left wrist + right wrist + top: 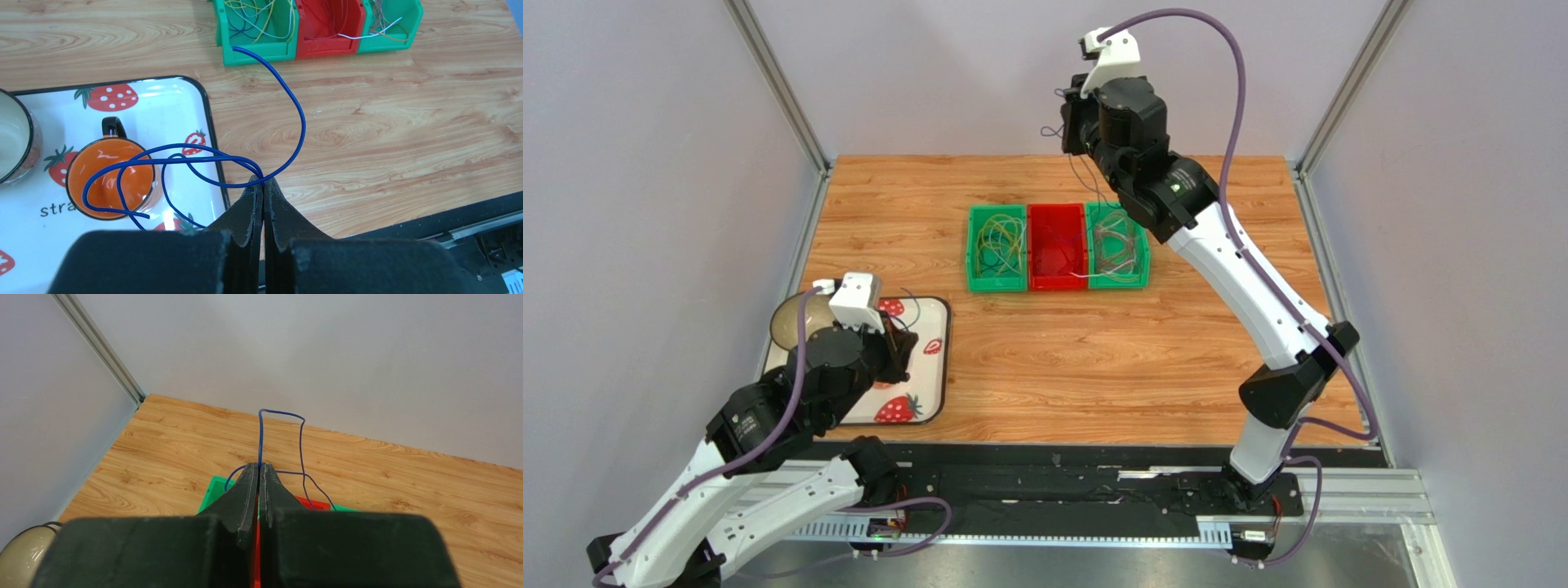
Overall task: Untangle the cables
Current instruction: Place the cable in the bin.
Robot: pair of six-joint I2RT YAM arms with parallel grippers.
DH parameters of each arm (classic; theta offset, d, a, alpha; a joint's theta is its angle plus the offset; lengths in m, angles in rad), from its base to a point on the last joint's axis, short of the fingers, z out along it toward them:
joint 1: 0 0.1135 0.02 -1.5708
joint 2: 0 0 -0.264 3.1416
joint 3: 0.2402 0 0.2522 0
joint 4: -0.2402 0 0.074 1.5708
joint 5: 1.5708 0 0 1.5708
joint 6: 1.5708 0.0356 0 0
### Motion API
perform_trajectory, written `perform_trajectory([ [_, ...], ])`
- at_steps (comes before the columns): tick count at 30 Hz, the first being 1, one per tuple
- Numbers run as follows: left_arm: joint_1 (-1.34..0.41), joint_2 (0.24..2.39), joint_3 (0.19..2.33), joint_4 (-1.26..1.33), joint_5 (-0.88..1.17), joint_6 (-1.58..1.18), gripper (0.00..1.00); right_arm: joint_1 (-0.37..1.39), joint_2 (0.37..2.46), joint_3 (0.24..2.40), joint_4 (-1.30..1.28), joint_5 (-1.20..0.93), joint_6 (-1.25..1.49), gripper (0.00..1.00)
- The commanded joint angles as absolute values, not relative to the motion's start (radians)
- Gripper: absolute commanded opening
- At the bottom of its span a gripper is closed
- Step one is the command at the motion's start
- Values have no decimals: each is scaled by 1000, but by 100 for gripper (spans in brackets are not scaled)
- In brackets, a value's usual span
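Step in hand, as judged: extraction of single strands from the cable stock, with one strand carried by each arm. Left hand (263, 184) is fully closed, its tips pinching a blue cable (301, 122) at a point where several of that strand's loops cross. This hand sits left of the red bin (1057, 233) and nearer the arm bases, at the edge of a strawberry-print tray (178, 98) on the bench (399, 122). The loops hang over an orange mug (110, 177) on that tray. One free end arcs back toward the left-side green bin (258, 56), which touches the red bin. Right hand (258, 468) is likewise fully closed on a thin blue strand (301, 438), held high above the red bin. The strand rises from the tips, bends over and drops toward the bins. Whether the two hands hold one cable or two cannot be told. Other cables (1001, 245), yellow and pale, lie coiled in the left-side green bin and in the right-side green bin (1143, 251) flanking the red bin. Next move, as judged: the right hand must open and release its strand, while the left hand stays closed. The right hand must lift until its strand hangs free of the bins without dragging neighbouring cables along.
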State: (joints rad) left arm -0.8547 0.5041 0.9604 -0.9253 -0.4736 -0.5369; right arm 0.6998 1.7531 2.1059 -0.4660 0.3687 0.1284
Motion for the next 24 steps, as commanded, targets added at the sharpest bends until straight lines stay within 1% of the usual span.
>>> perform_trajectory([
  [1,-853,502,956,-931,-497,-522,0,672,1792,2140,-436,316,170,0],
  [8,-851,515,957,-930,-500,-517,0,638,1813,2089,-431,247,225,0],
  [24,-851,505,957,-931,-509,-520,0,608,1911,2016,-413,167,290,0],
])
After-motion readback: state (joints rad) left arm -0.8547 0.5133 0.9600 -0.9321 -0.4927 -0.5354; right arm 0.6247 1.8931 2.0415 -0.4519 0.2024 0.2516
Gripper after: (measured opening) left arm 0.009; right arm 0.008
